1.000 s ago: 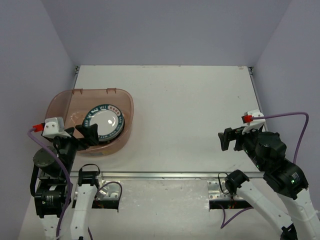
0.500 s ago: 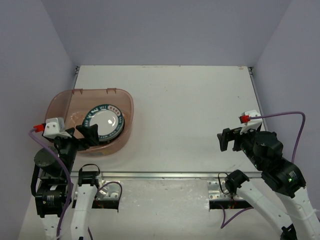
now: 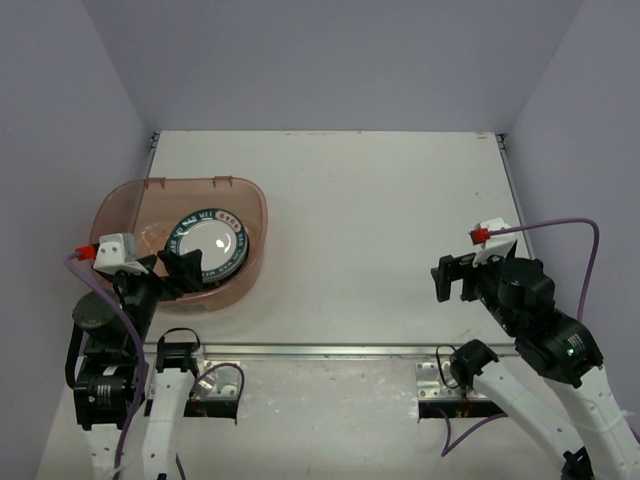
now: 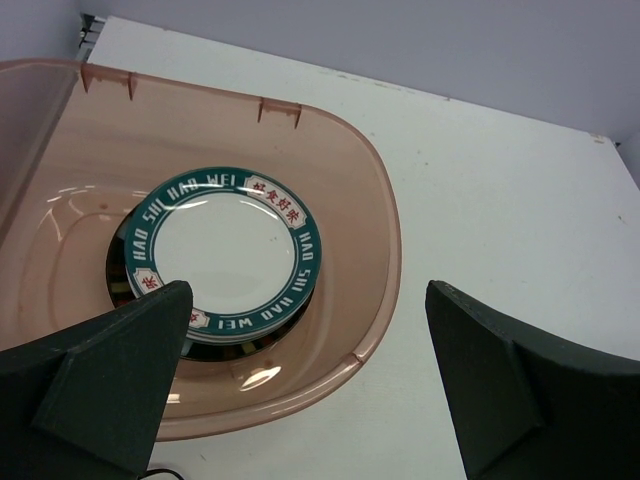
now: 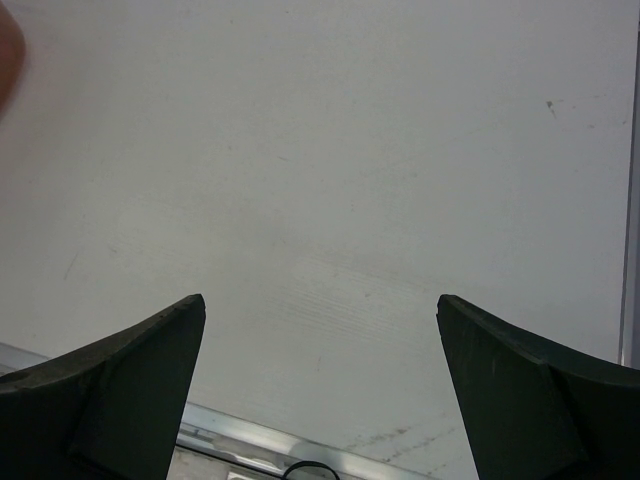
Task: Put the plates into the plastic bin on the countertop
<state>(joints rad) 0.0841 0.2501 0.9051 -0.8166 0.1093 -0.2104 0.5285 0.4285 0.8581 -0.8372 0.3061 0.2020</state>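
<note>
From above: a stack of plates (image 3: 207, 243) sits inside the translucent pinkish-brown plastic bin (image 3: 125, 205) at the left of the white tabletop (image 3: 380, 200). The stack lies towards the bin's right-hand half. The left hand (image 3: 168, 272) hovers over the bin's near rim with its jaws spread wide and nothing between them. The right hand (image 3: 452, 278) hangs above bare tabletop near the right front corner, well apart from the bin. It is likewise wide open and empty. Pale lavender walls (image 3: 330, 60) close in the scene on three sides.

From the left wrist: the top plate (image 4: 225, 245) has a white centre and a teal rim with white lettering and red marks. It lies flat on darker plates whose edges show beneath it. The two dark fingers (image 4: 110, 370) of the left hand (image 4: 308, 290) frame the bottom corners. They are set far apart and touch neither the plates nor the plastic bin (image 4: 365, 190). White tabletop (image 4: 500, 180) runs off to the right beyond the bin's rim.

From the right wrist: the right hand (image 5: 320, 300) is open to its full spread over plain tabletop (image 5: 350, 150), gripping nothing. The metal front edge (image 5: 250, 432) crosses the bottom of the view between its fingers (image 5: 120, 390).
</note>
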